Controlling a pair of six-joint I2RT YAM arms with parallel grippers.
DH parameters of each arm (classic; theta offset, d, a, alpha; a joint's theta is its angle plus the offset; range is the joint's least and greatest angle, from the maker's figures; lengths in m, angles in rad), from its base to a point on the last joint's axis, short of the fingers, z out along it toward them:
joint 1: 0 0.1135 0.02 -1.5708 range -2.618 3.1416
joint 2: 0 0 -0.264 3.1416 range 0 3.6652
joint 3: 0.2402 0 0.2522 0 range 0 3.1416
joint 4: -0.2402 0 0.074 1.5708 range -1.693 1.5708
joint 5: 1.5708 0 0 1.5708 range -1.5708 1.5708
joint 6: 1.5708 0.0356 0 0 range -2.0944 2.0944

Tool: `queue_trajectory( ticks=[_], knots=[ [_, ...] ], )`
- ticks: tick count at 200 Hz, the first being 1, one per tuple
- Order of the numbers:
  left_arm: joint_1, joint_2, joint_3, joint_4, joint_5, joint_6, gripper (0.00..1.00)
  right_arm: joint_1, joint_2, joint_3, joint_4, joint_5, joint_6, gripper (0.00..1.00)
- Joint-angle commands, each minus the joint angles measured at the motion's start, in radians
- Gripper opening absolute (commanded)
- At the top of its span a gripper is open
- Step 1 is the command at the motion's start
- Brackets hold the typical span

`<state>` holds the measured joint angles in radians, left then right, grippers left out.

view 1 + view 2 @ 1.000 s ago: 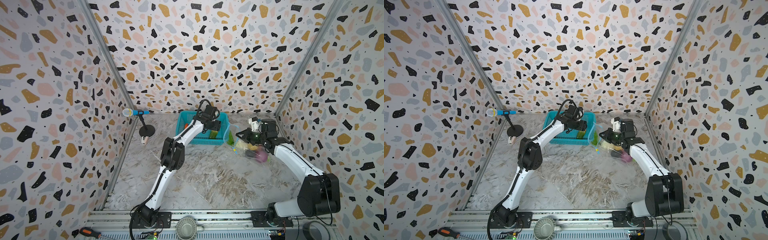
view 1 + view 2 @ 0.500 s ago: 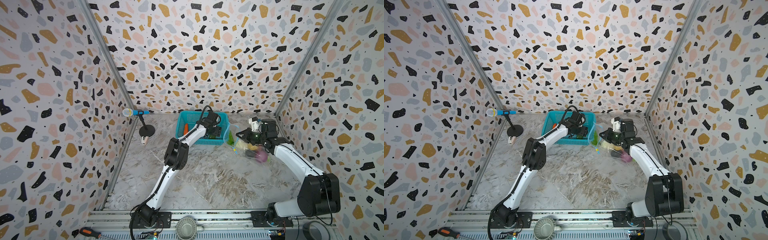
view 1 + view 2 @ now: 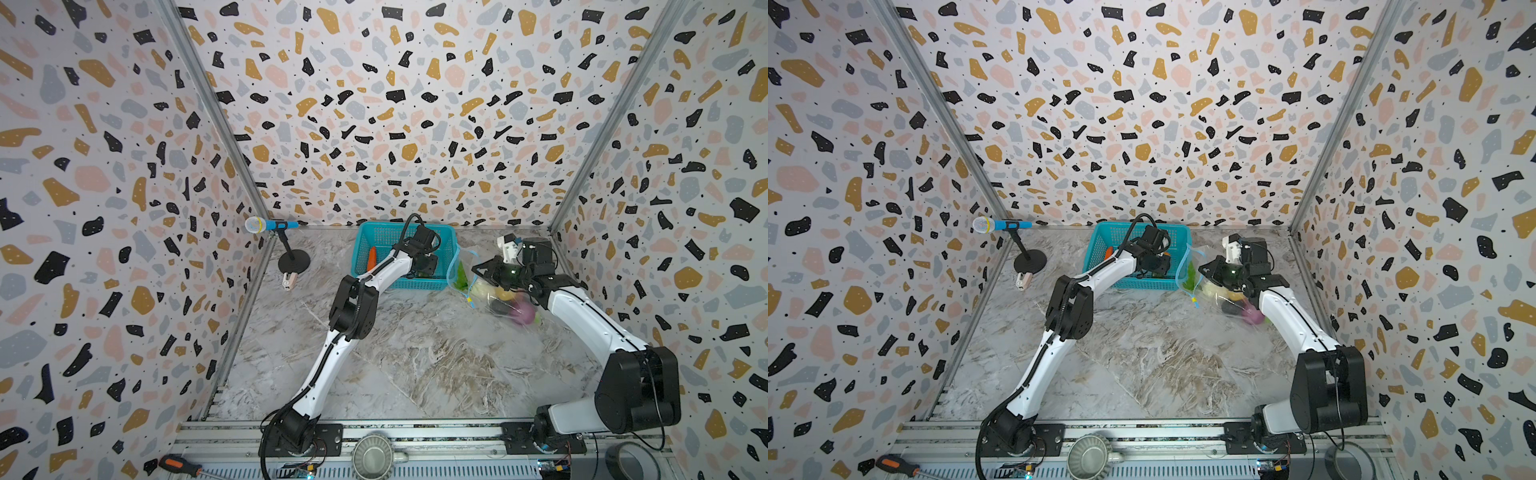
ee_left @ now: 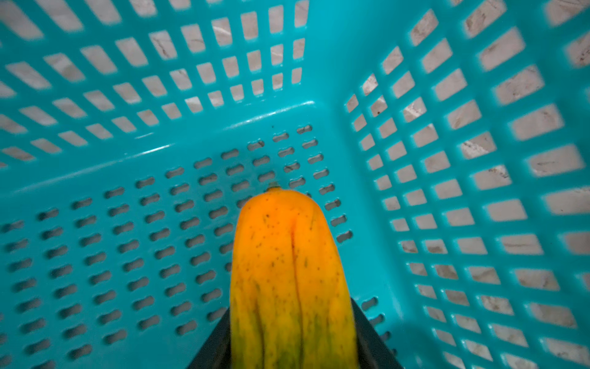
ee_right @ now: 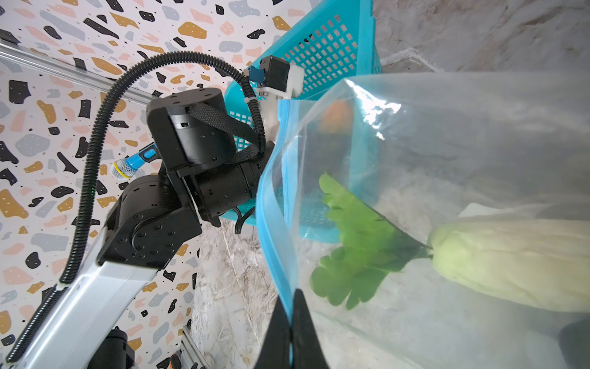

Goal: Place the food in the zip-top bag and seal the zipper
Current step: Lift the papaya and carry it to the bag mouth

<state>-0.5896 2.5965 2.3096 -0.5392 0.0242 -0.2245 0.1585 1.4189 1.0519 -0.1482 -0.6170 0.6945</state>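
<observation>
Lowered since the earlier frame, the left gripper (image 4: 290, 306) sat in the teal basket (image 4: 127, 137), closing on the orange-yellow vegetable (image 4: 287, 255) on its floor. The right gripper (image 5: 290, 297) pinched the zipper (image 5: 271, 223) of the zip-top bag (image 5: 447, 143), just beside the basket; white radish (image 5: 510, 262) and green leaves (image 5: 354, 249) lay inside.

**Left gripper sinking into the basket onto a vegetable**

In both top views the left gripper (image 3: 424, 266) is dropping from its place above the rim of the teal basket (image 3: 376, 239) a second ago to low inside it. The wrist is tipping further downward, and the left arm's elbow (image 3: 353, 307) is shifting slightly toward the basket. In the left wrist view its dark fingers (image 4: 367, 332) are now closing on both sides of a yellow-orange toy vegetable (image 4: 287, 271) near the basket's corner.
</observation>
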Motion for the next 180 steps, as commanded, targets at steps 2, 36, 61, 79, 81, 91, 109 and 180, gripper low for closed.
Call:
queue_trajectory(
  ticks=[2, 36, 61, 79, 81, 91, 109, 180],
  knots=[
    [-0.001, -0.085, -0.013, 0.022, 0.018, -0.011, 0.42, -0.002, -0.021, 0.007, 0.003, 0.002, -0.006, 0.00],
    [0.000, -0.134, -0.023, 0.000, 0.051, -0.028, 0.38, -0.002, -0.021, 0.014, -0.003, 0.003, -0.008, 0.00],
    [-0.001, -0.170, -0.020, -0.051, 0.059, -0.024, 0.36, -0.004, -0.021, 0.015, -0.003, 0.007, -0.010, 0.00],
    [-0.001, -0.211, -0.045, -0.074, 0.079, -0.025, 0.35, -0.004, -0.020, 0.016, -0.001, 0.005, -0.012, 0.00],
    [-0.001, -0.218, -0.050, -0.075, 0.081, -0.024, 0.35, -0.004, -0.020, 0.016, -0.001, 0.005, -0.012, 0.00],
    [-0.001, -0.248, -0.072, -0.088, 0.083, -0.025, 0.34, -0.004, -0.018, 0.017, -0.002, 0.003, -0.012, 0.00],
    [-0.004, -0.308, -0.118, -0.112, 0.091, -0.020, 0.34, -0.005, -0.019, 0.020, -0.001, 0.003, -0.013, 0.00],
    [-0.061, -0.519, -0.273, -0.092, 0.238, -0.080, 0.34, -0.004, -0.003, 0.032, 0.017, -0.009, -0.007, 0.00]
  ],
)
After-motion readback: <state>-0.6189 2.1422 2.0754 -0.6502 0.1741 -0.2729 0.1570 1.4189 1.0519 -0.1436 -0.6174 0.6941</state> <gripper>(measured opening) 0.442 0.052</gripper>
